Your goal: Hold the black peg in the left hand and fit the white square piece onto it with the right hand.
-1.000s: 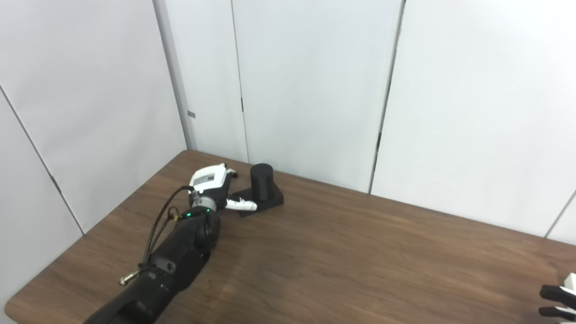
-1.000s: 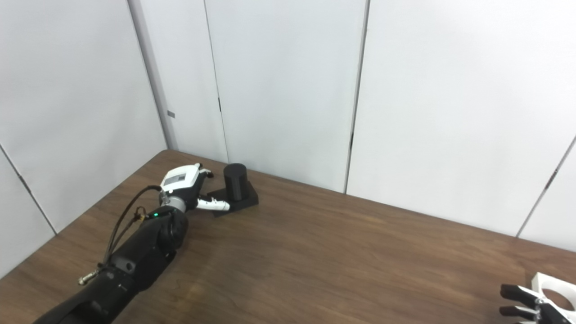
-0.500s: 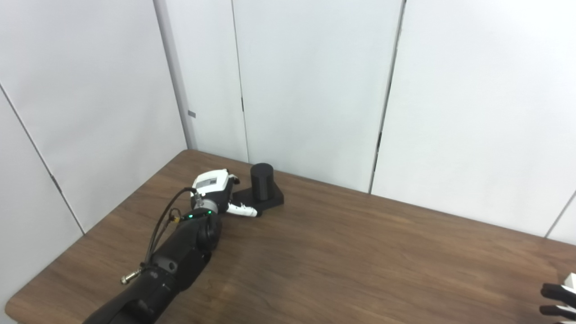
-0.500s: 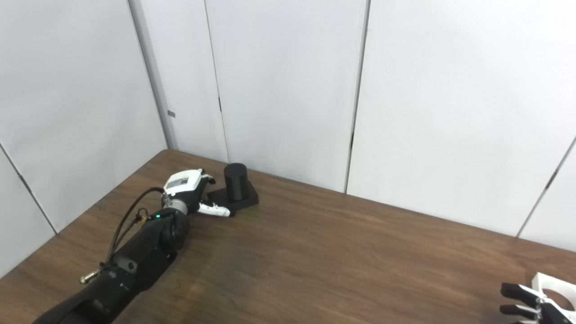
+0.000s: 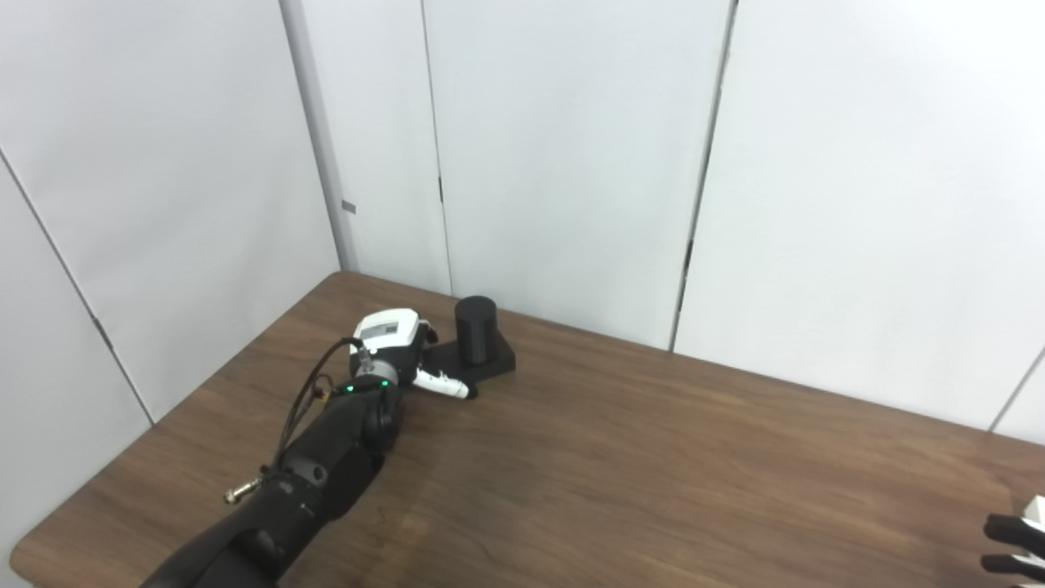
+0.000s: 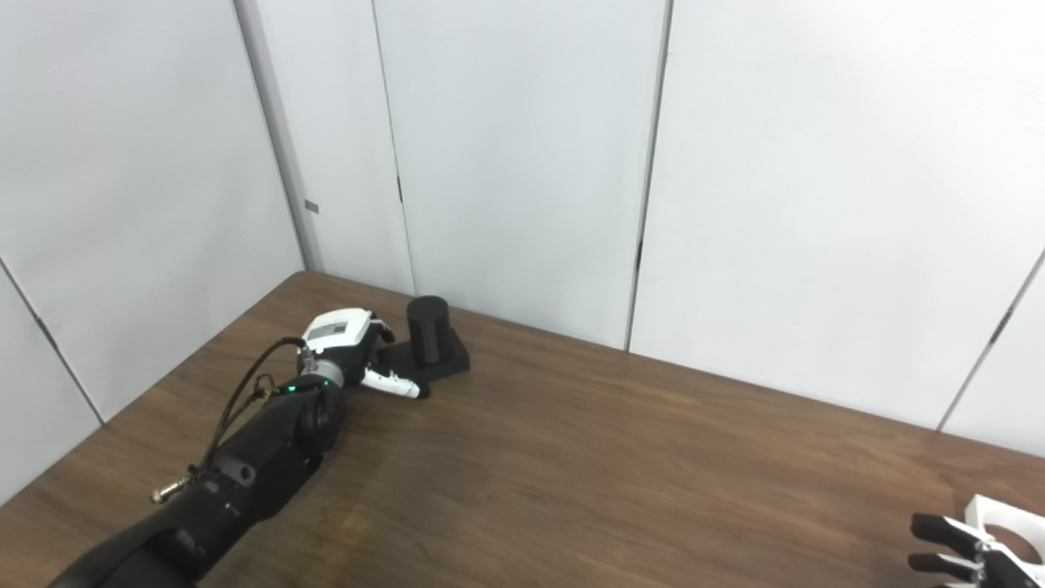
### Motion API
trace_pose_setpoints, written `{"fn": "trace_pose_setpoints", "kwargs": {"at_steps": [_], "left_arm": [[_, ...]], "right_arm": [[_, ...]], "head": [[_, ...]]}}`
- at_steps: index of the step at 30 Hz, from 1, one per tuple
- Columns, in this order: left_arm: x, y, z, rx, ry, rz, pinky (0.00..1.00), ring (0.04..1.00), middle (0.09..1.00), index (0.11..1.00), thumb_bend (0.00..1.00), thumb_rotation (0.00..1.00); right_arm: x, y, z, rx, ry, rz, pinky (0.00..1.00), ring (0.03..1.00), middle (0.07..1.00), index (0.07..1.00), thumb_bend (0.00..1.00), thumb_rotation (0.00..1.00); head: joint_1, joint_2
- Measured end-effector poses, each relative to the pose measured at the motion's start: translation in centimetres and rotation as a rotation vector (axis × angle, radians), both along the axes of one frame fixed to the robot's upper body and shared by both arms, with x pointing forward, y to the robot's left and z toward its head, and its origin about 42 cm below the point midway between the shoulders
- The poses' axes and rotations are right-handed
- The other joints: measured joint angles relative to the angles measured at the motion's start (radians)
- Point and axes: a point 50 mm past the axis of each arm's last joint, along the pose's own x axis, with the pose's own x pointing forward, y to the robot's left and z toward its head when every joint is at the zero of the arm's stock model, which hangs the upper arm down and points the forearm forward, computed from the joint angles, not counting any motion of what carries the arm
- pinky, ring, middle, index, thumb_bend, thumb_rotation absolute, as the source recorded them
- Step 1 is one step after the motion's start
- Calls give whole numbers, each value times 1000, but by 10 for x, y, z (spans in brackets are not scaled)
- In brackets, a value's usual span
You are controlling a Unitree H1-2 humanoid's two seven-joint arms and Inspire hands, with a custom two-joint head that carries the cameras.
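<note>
step: we reach for the black peg (image 5: 476,341), upright at the table's (image 5: 620,474) far left | left hand (image 5: 396,347) just beside its base, fingers apart, nothing gripped | right hand (image 6: 955,551) by white square piece (image 6: 1008,523), grip unclear | next: close left fingers around the peg

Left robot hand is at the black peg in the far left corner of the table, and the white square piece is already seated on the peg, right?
Not quite. The black peg is bare, with the left robot hand beside its base. The white square piece lies at the table's near right edge by the right robot hand, as the right eye view shows.
</note>
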Motion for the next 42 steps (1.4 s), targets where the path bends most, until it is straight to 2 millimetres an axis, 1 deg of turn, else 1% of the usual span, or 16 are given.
{"fn": "trace_pose_setpoints", "kwargs": {"at_steps": [6,9,14,17,21,22,25,26,27,28,29,30,34,37,41,42], "left_arm": [[5,3,0,9,4,10,956,1000,953,772,1000,415],[5,4,-1,4,7,10,968,999,947,770,992,403],[6,4,-3,-7,14,3,975,999,935,747,952,377],[8,5,-4,-14,9,-12,989,998,920,715,920,350],[10,5,-3,-24,9,-30,1000,995,904,643,890,312],[11,5,-2,-23,9,-35,988,986,894,602,878,285],[13,3,1,-26,11,-63,820,939,849,542,840,191],[13,3,2,-26,13,-72,791,925,840,514,684,131],[13,3,2,-24,16,-78,767,908,833,495,588,90],[13,3,2,-24,17,-82,755,897,832,487,554,75],[14,2,2,-25,19,-84,774,901,839,483,538,67],[15,2,3,-26,24,-87,785,905,843,481,529,61],[17,2,5,-11,38,-121,733,881,841,481,524,59],[19,1,9,4,63,-146,755,906,859,482,525,62],[21,-2,14,40,95,-180,740,885,861,484,524,67],[21,-3,15,54,100,-193,798,899,862,485,524,67]], "right_arm": [[-3,0,0,0,0,0,483,629,721,695,610,27],[-4,0,-1,-2,4,-2,494,636,722,697,608,47],[-5,-1,0,-2,1,-6,498,636,726,701,598,47],[-7,-1,5,-3,-13,-5,499,635,727,701,589,43],[-8,-2,5,-3,-7,-13,501,636,729,700,568,41],[-8,-2,5,-2,-7,-15,497,637,730,699,561,48],[-8,-3,5,-2,-8,-17,496,638,734,699,547,58],[-8,-3,5,-2,-8,-17,497,639,735,699,546,63],[-8,-3,5,-2,-8,-19,498,640,736,700,544,71],[-8,-4,5,-2,-8,-19,498,640,736,700,541,76],[-9,-4,6,-2,-8,-20,499,641,737,702,540,86],[-9,-4,6,-2,-8,-21,498,641,737,703,538,92],[-8,-4,5,-10,-5,-24,492,631,732,704,527,75],[-8,-4,5,-18,-2,-27,495,630,732,710,525,100],[-8,-4,5,-22,-1,-28,501,635,733,709,524,98],[-8,-4,5,-23,-1,-28,502,639,734,708,523,97]], "head": [[-5,8],[-5,8],[-12,12],[-18,18],[-21,23],[-23,25],[-23,26],[-21,26],[-21,26],[-21,28],[-21,28],[-20,28],[-18,28],[-23,28],[-29,31],[-31,31]]}}
